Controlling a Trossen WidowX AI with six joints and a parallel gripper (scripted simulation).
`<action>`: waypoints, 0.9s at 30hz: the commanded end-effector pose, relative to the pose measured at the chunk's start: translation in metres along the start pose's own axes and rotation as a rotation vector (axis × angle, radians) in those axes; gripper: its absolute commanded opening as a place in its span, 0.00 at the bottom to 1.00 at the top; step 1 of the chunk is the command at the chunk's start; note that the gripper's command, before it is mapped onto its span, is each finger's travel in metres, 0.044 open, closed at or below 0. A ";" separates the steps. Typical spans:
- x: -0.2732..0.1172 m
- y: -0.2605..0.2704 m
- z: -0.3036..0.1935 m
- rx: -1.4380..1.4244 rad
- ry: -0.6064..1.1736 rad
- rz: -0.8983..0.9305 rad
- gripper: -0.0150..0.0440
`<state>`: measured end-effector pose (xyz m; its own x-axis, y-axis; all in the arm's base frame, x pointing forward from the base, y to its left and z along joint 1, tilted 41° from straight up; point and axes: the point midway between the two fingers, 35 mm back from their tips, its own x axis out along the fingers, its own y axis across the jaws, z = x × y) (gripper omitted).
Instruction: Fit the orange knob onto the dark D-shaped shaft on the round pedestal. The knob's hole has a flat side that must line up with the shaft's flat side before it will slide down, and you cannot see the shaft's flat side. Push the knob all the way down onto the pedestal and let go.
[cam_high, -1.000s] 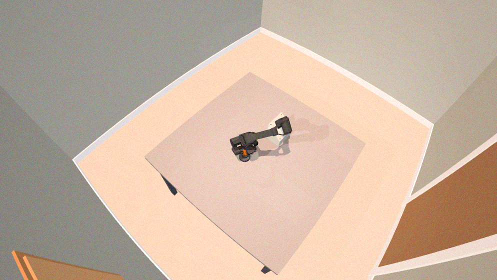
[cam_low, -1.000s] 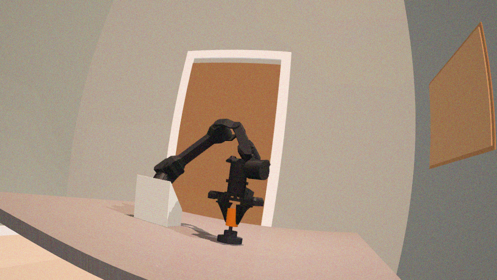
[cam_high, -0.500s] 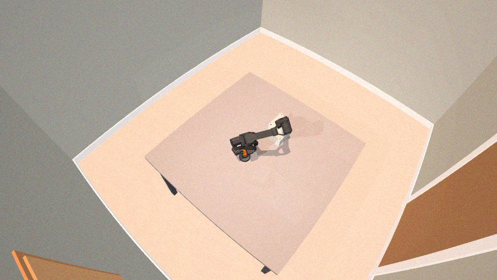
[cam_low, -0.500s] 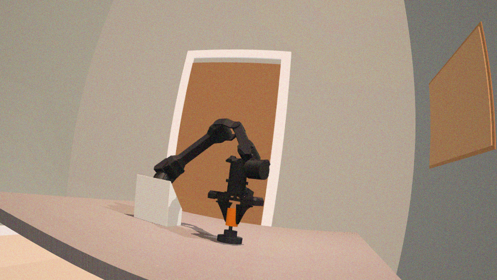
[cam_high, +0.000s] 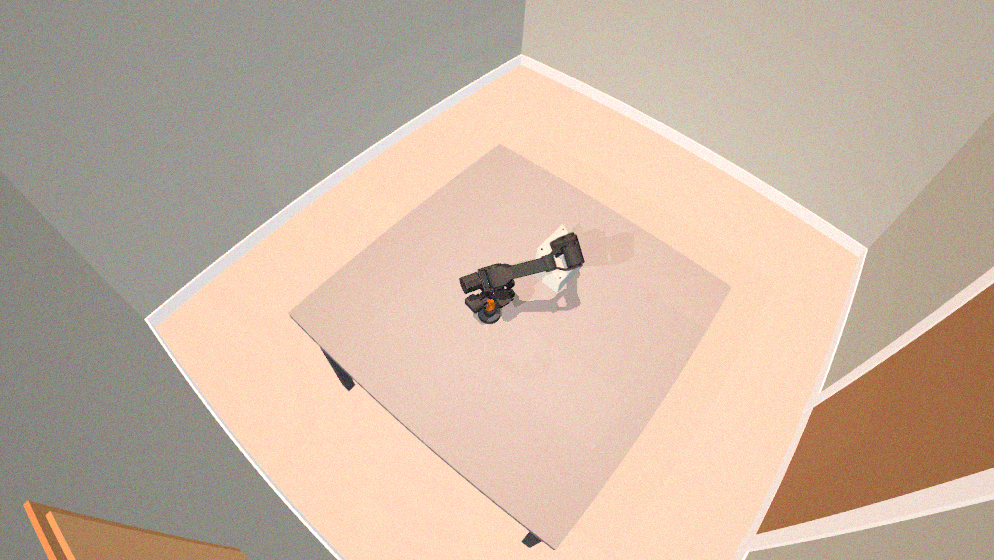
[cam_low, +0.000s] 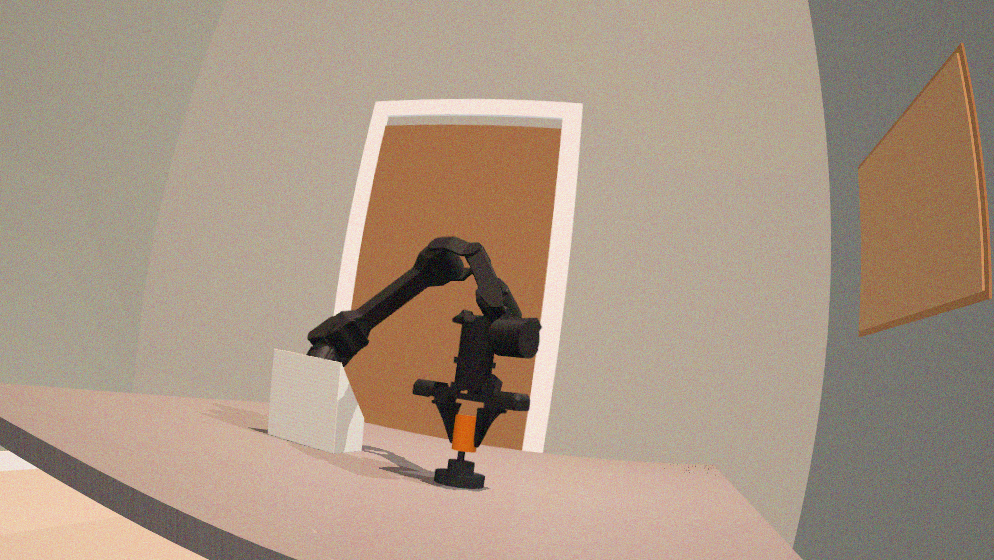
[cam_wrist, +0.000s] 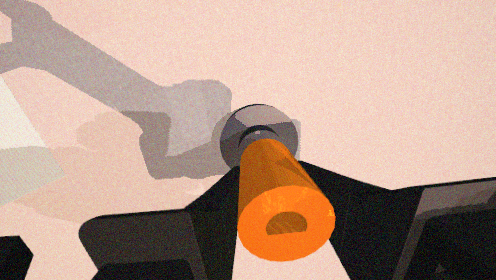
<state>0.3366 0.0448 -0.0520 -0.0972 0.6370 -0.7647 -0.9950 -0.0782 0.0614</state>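
Note:
The orange knob (cam_high: 490, 304) (cam_low: 464, 432) (cam_wrist: 272, 170) is roughly upright between the fingers of my gripper (cam_low: 464, 438), which is shut on it. Its D-shaped hole shows in the wrist view, with the flat side toward the bottom of the picture. The dark round pedestal (cam_high: 489, 317) (cam_low: 459, 478) (cam_wrist: 258, 113) stands on the table under the knob. A short piece of the dark shaft (cam_low: 461, 455) shows between knob and pedestal in the exterior view. The knob's lower end is at or just above the shaft's top; I cannot tell whether they touch. The shaft's flat side is hidden.
The arm's white base block (cam_high: 554, 279) (cam_low: 304, 403) stands on the pinkish table (cam_high: 556, 389) (cam_low: 591, 511), behind and to the left of the pedestal in the exterior view. The arm's shadow falls on the table between them.

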 end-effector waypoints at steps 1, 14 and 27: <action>0.002 0.000 0.000 -0.041 -0.001 0.000 0.25; 0.003 0.001 0.000 -0.041 -0.001 0.000 0.25; -0.001 0.001 0.000 -0.041 -0.001 0.000 0.25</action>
<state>0.3346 0.0456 -0.0536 -0.0988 0.6373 -0.7642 -0.9936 -0.1059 0.0402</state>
